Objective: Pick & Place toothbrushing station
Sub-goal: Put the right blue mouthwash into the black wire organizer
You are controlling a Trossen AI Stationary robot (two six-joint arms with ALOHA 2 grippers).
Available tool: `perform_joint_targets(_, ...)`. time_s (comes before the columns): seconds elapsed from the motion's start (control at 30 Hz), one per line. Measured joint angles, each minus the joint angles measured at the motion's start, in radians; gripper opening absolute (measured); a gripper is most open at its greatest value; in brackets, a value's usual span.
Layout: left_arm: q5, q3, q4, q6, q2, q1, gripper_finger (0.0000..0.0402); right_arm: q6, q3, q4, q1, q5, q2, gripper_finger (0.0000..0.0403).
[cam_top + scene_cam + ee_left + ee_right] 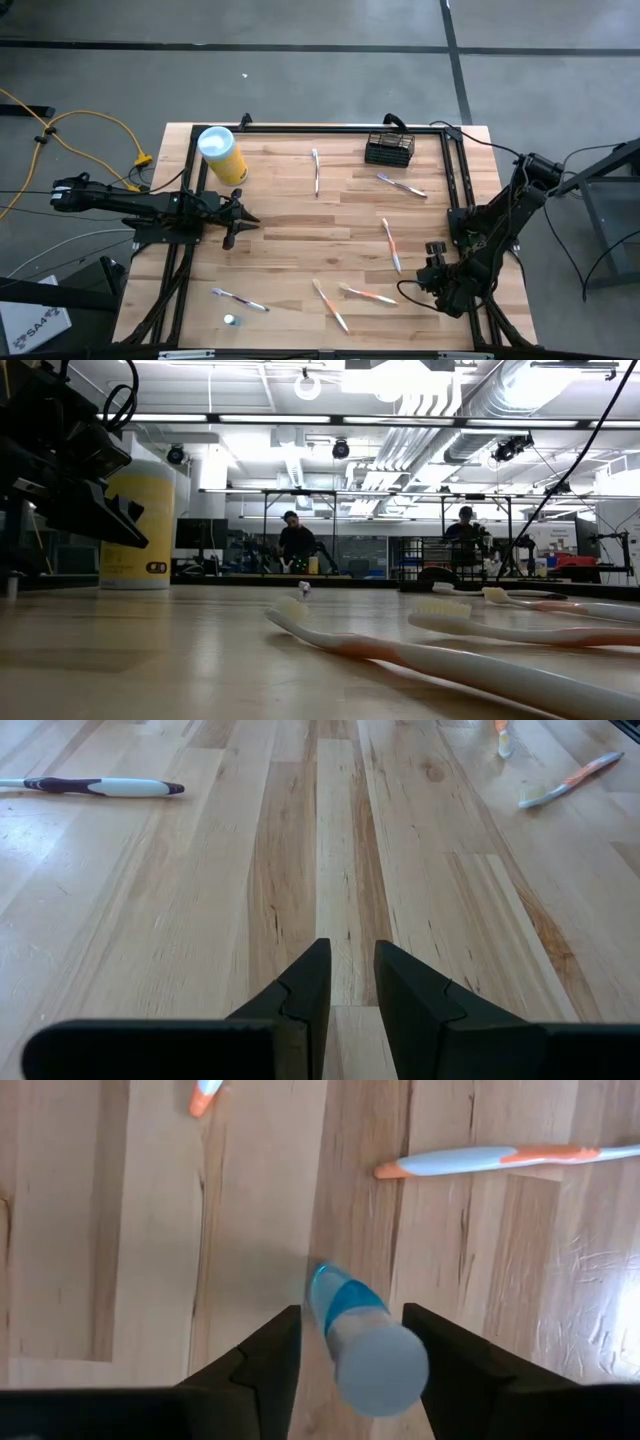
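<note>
The toothbrushing station, a small black wire-mesh basket, stands on the table at the far right. No gripper touches it. My left gripper hovers low over bare wood at the left-centre, its fingers a narrow gap apart and empty. My right gripper points down near the right front, fingers apart. A small blue bottle with a white cap stands steeply between them, its lower end on the wood. The yellow canister with a white lid stands at the far left. My right gripper has the small blue bottle between its two fingers, which point down from above. At the fingertips the gap is wider than the bottle. The bottle's near end shows close to one finger, and I cannot tell whether it touches.
Several toothbrushes lie scattered on the wood: one at far centre, one by the basket, orange-and-white ones near my right gripper, a purple one near the front left. A small white cap lies beside that one. A black frame rail rims the table.
</note>
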Motion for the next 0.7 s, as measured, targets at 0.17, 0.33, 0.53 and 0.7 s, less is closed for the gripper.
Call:
perform_joint_targets(0.17,0.0,0.0,0.0,0.0,0.0,0.0,0.0077,-0.016,0.0,0.003,-0.006,0.0,0.0,0.0133)
perform_joint_targets(0.33,0.0,0.0,0.0,0.0,0.0,0.0,0.0077,-0.01,0.0,0.005,-0.006,-0.011,0.0,0.0111)
perform_joint_targets(0.53,0.0,0.0,0.0,0.0,0.0,0.0,0.0077,-0.006,0.0,0.005,-0.006,-0.02,0.0,0.01)
perform_joint_targets(0.7,0.0,0.0,0.0,0.0,0.0,0.0,0.0077,-0.006,0.0,0.005,-0.006,-0.023,0.0,0.0098)
